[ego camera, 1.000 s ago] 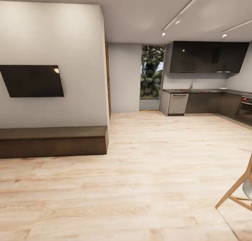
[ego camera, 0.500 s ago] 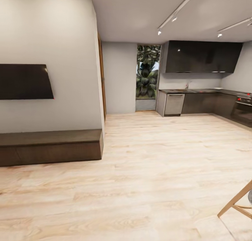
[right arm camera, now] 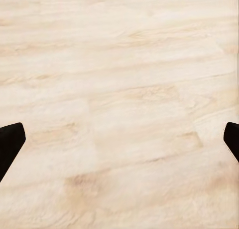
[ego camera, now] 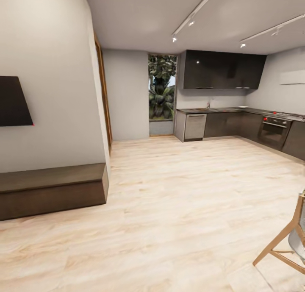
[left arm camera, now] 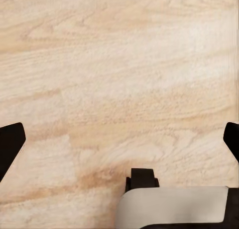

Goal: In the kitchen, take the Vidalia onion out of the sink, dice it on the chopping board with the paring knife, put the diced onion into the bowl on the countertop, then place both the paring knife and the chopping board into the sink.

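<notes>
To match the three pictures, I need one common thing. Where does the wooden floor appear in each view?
Head view: the wooden floor spreads across the lower half, up to the kitchen cabinets.
Left wrist view: the floor lies behind the open left gripper.
Right wrist view: the floor lies behind the open right gripper.
Shared landmark: the pale floor planks.

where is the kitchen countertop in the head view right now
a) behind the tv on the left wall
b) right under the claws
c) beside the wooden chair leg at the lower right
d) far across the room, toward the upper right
d: the dark countertop runs along the far wall under the black upper cabinets, with bare wood floor stretching between it and the camera.
</notes>
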### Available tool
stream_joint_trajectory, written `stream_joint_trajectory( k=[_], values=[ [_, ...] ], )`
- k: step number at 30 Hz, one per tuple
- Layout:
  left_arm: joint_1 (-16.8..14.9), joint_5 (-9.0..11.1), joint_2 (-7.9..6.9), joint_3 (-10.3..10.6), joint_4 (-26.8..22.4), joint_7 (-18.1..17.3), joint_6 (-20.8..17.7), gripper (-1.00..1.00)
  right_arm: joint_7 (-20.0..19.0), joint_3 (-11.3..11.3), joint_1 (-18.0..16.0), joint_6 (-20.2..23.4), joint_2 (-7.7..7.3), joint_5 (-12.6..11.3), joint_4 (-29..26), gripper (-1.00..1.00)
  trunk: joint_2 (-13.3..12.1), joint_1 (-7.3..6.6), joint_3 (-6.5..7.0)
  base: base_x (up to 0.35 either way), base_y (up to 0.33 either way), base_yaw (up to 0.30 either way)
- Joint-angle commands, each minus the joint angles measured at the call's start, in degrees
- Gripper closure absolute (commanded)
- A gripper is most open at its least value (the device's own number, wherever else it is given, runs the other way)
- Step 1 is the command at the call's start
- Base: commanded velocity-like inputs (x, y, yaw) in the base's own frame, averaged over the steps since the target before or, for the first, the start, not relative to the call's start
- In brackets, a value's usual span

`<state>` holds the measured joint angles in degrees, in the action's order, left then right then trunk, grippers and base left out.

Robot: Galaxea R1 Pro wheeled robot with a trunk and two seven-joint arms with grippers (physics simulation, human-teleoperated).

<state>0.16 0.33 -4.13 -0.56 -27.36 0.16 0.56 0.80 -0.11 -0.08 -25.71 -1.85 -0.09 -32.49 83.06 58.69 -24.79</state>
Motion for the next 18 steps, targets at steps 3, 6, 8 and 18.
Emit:
stream_joint_trajectory(
  k=[3, 6, 8, 18],
  values=[
    [0.0, 0.0, 0.00, -0.1, -0.1, 0.0, 0.1, -1.00, 0.1, 0.0, 0.0, -0.1, 0.00, 0.0, 0.0, -1.00, 0.0, 0.04, -0.01, 0.317, 0.000, -0.235],
    [0.0, 0.0, 0.00, -0.1, -0.1, 0.0, 0.1, -1.00, 0.1, 0.0, 0.0, -0.1, 0.00, 0.0, 0.0, -1.00, 0.0, 0.04, 0.00, 0.317, 0.000, -0.227],
    [0.0, 0.0, 0.00, -0.1, -0.1, 0.0, 0.1, -1.00, 0.1, 0.0, 0.0, -0.1, 0.00, 0.0, 0.0, -1.00, 0.0, 0.04, 0.01, 0.317, 0.000, -0.208],
    [0.0, 0.0, 0.00, -0.1, -0.1, 0.0, 0.1, -1.00, 0.1, 0.0, 0.0, -0.1, 0.00, 0.0, 0.0, -1.00, 0.0, 0.04, 0.01, 0.317, 0.000, -0.047]
  ],
)
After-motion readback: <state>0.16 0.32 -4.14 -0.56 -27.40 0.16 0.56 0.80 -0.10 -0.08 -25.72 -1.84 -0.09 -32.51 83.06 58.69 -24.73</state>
